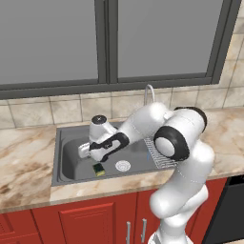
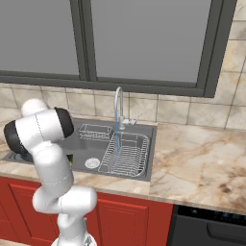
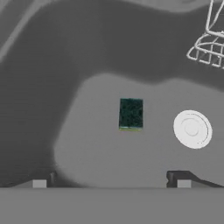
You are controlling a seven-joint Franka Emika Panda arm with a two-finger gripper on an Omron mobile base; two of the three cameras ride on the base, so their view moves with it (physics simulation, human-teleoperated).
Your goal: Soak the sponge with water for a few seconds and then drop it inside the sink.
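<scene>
My pincer point(image 3: 111, 181) hangs wide open and empty over the sink point(image 1: 66, 164) — the sponge point(image 3: 131, 113) lies flat on the basin floor straight below it, green side up, just beside the round drain point(image 3: 192, 128). Water point(image 2: 116, 137) streams from the faucet point(image 2: 118, 103).

Arm links: glossy white, rounded, tube-like segments, thick at the shoulder and elbow.
Joints: dark, near-black bands and round caps between the white segments.
Wrist: white cylinder topped by a small dark disc.
Hand: white block body with a black collar behind it.
Gripper point(image 1: 85, 151): two-finger type, pale housing.
Fingertips point(image 3: 177, 179): small, dark, blocky, each bearing a light grey rectangular pad.
Base column: white, rising in front of the red cabinets.
</scene>
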